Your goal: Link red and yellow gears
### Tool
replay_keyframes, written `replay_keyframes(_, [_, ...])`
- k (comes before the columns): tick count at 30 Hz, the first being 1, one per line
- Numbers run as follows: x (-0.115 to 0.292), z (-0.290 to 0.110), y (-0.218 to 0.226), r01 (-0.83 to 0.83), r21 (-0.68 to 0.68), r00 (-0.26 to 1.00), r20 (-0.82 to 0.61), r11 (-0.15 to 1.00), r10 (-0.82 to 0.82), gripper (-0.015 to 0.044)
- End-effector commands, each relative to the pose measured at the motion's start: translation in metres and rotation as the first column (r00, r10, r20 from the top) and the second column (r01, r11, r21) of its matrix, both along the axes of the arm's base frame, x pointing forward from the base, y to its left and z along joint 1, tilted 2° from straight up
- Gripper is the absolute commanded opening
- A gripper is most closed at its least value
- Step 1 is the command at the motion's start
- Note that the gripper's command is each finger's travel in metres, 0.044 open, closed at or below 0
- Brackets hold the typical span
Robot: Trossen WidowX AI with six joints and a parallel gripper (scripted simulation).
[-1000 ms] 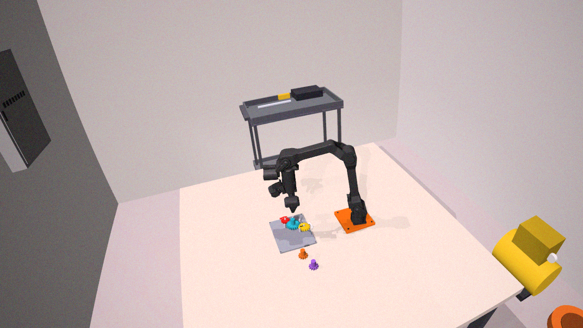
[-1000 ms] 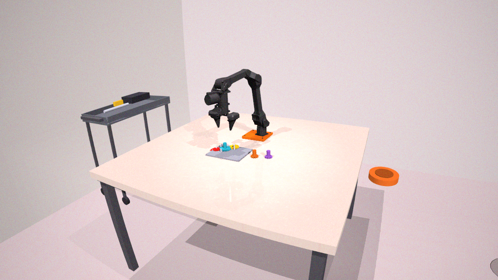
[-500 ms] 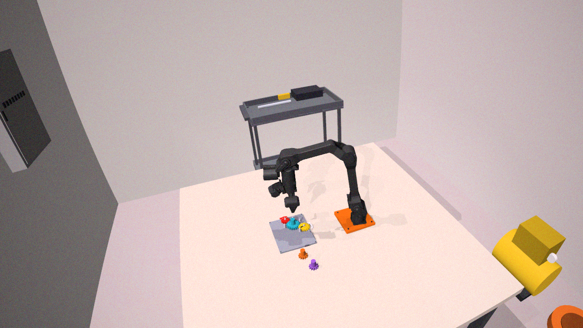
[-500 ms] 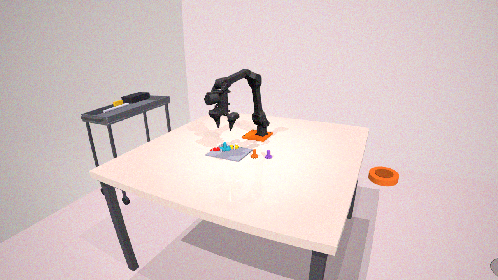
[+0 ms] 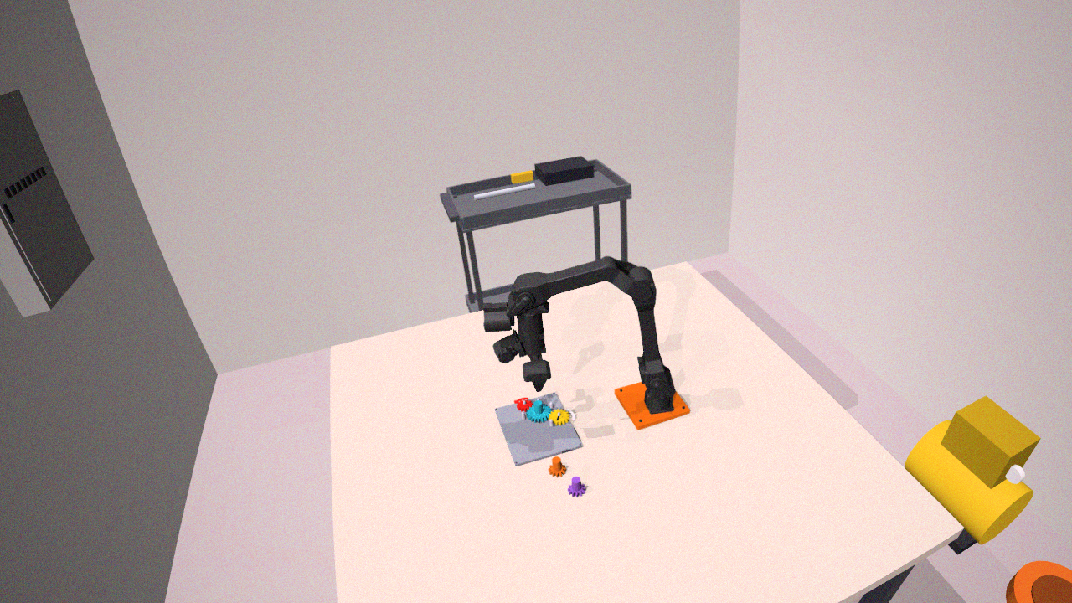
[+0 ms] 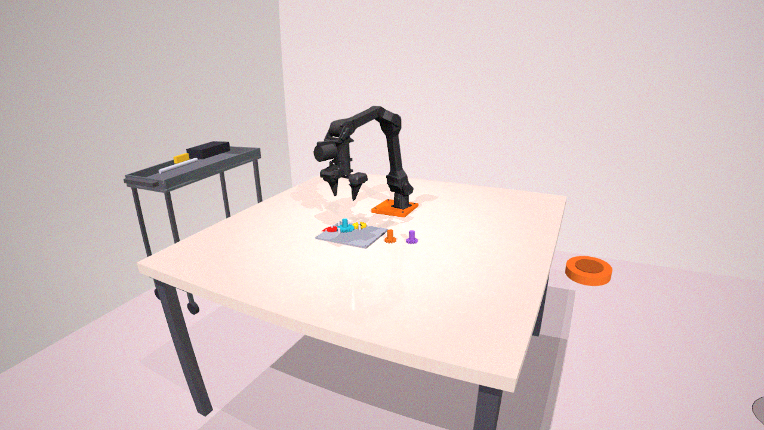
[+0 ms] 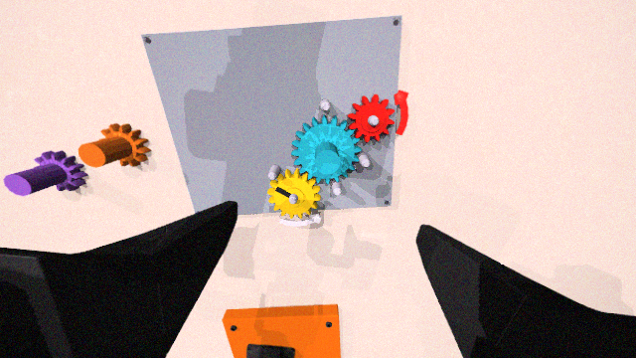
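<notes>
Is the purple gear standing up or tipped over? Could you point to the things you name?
Standing up. The purple gear [image 5: 576, 487] [image 6: 412, 237] [image 7: 47, 174] has its teeth down on the table and its handle pointing up.

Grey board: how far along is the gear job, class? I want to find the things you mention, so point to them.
The teal gear [image 5: 538, 411] [image 6: 345, 227] [image 7: 325, 149] bridges the red gear [image 5: 523, 404] [image 6: 330, 229] [image 7: 372, 119] and yellow gear [image 5: 559, 416] [image 6: 361, 226] [image 7: 294, 192]. The claw [image 5: 522, 374] [image 6: 344, 197] [image 7: 329, 221] is open, empty, above the board [image 5: 524, 445] [image 6: 352, 238] [image 7: 258, 75]. What remains, probably: withdrawing, then the turning test.
</notes>
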State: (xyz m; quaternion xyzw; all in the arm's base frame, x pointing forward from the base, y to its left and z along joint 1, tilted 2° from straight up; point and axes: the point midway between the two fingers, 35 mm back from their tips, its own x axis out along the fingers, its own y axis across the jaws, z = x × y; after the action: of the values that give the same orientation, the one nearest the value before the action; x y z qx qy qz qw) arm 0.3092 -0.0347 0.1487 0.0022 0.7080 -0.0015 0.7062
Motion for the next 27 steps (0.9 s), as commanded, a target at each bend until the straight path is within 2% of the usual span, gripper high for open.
replay_keyframes(1, [0.002,0.003,0.021,-0.003,0.001,1.000,0.002,1.000,0.003,0.0440])
replay_keyframes(9, [-0.015,0.019,0.141,-0.003,0.012,1.000,0.004,1.000,0.003,0.0440])
replay_keyframes(18, [-0.087,0.036,0.257,-0.003,0.024,1.000,-0.004,1.000,0.003,0.0440])
replay_keyframes(23, [-0.145,0.046,0.303,-0.003,0.028,1.000,-0.012,1.000,0.003,0.0440])
replay_keyframes(27, [-0.154,0.047,0.308,-0.003,0.028,1.000,-0.013,1.000,0.003,0.0440])
